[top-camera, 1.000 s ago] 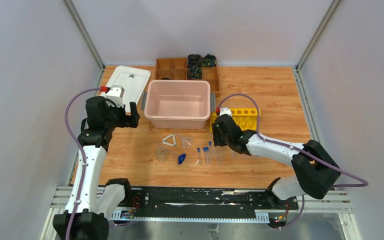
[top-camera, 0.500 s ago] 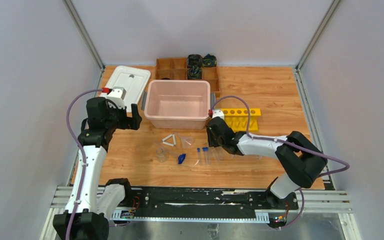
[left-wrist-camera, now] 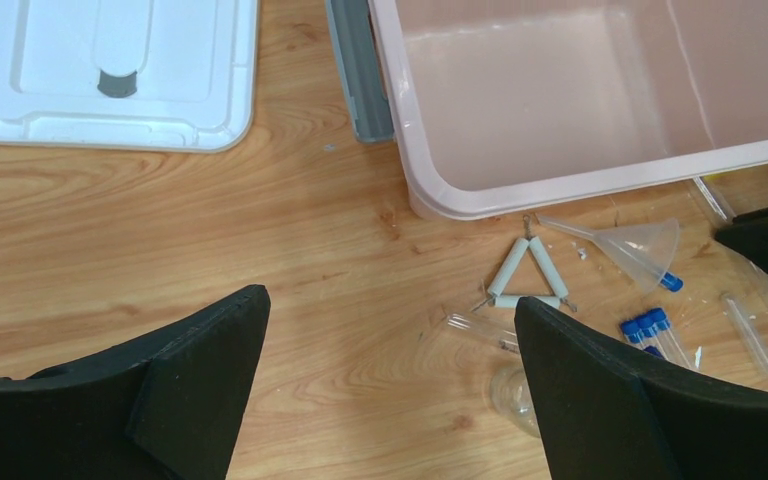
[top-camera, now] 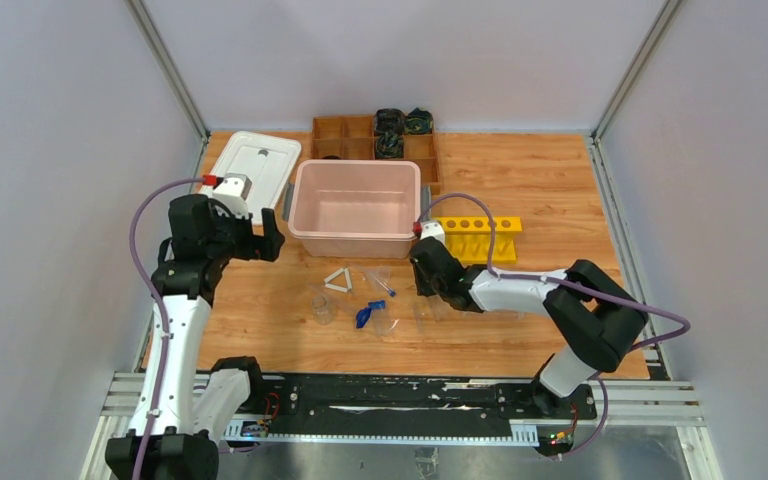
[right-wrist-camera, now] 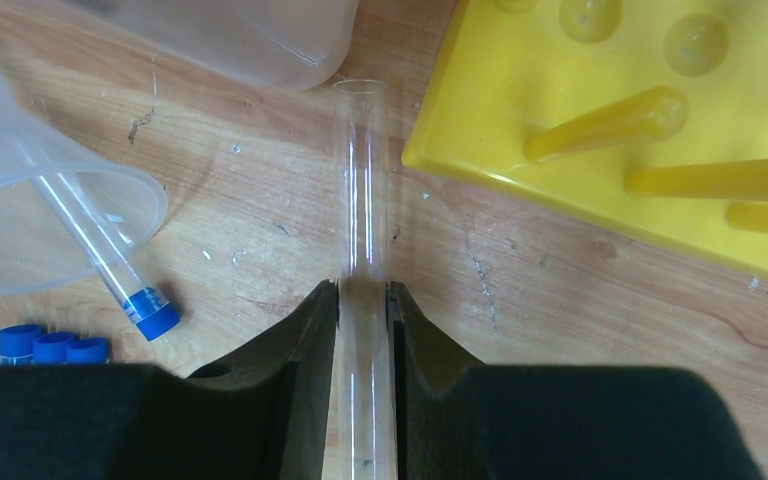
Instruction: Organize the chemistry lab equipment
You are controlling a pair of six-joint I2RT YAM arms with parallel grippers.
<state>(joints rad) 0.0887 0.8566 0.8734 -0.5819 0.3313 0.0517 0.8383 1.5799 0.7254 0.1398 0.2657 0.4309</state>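
Observation:
My right gripper [right-wrist-camera: 362, 295] is shut on a clear uncapped tube [right-wrist-camera: 362, 180] that points toward the pink bin [right-wrist-camera: 250, 40]. In the top view this gripper [top-camera: 422, 266] is low over the table by the bin's front right corner. A clear funnel [right-wrist-camera: 20, 190] lies left of it with a blue-capped tube [right-wrist-camera: 110, 265] across it. More blue-capped tubes [right-wrist-camera: 50, 347] lie beside it. The white triangle [left-wrist-camera: 530, 275], a clear beaker [top-camera: 322, 312] and a small blue piece [top-camera: 363, 316] lie on the table. My left gripper [left-wrist-camera: 388, 300] is open and empty, above bare wood left of the triangle.
The pink bin [top-camera: 355, 205] stands mid-table with its white lid [top-camera: 250, 165] to its left. A yellow tube rack [top-camera: 480, 238] lies right of the bin, close to my right gripper. A wooden compartment tray [top-camera: 360, 135] sits behind the bin.
My right gripper has moved left, toward the bin's front right corner. The blue-capped tubes have shifted left, one now lying by the funnel. The left arm has barely moved.

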